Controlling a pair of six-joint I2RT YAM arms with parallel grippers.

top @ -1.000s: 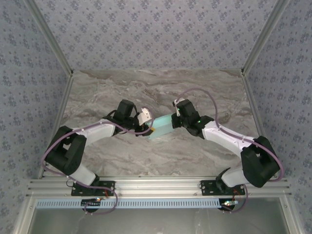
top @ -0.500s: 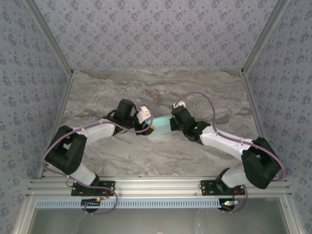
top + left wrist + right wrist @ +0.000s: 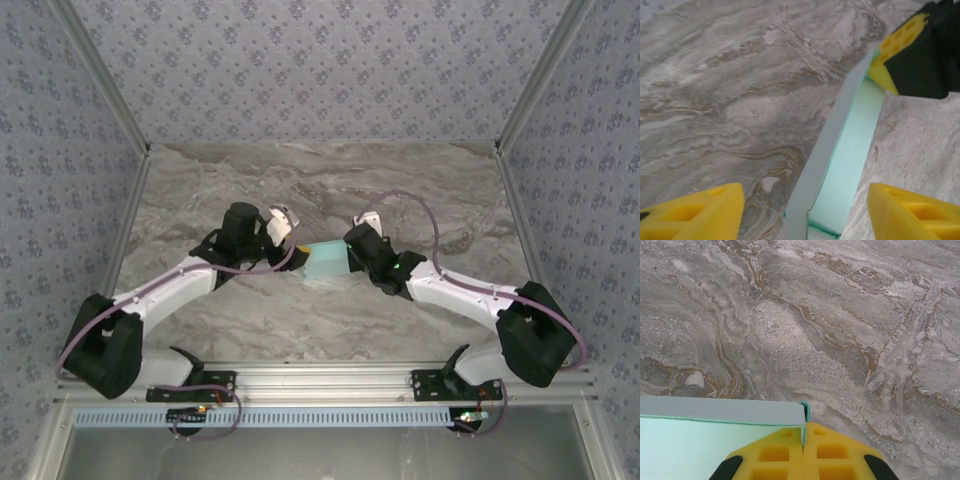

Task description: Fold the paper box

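— So, where's the box (image 3: pixel 325 262)?
— Centre of the top view, between both claws.
— Grips?
— Right claw (image 3: pixel 803 450) clamped on its corner. Left claw (image 3: pixel 805 207) spread wide, box end between the fingers, neither touching.

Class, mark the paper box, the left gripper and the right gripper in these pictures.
paper box (image 3: pixel 325 263): top external view, its mint upper face.
left gripper (image 3: pixel 805 195): left wrist view, midway between its open yellow fingertips.
right gripper (image 3: pixel 804 432): right wrist view, seam where its shut fingertips pinch the box edge.
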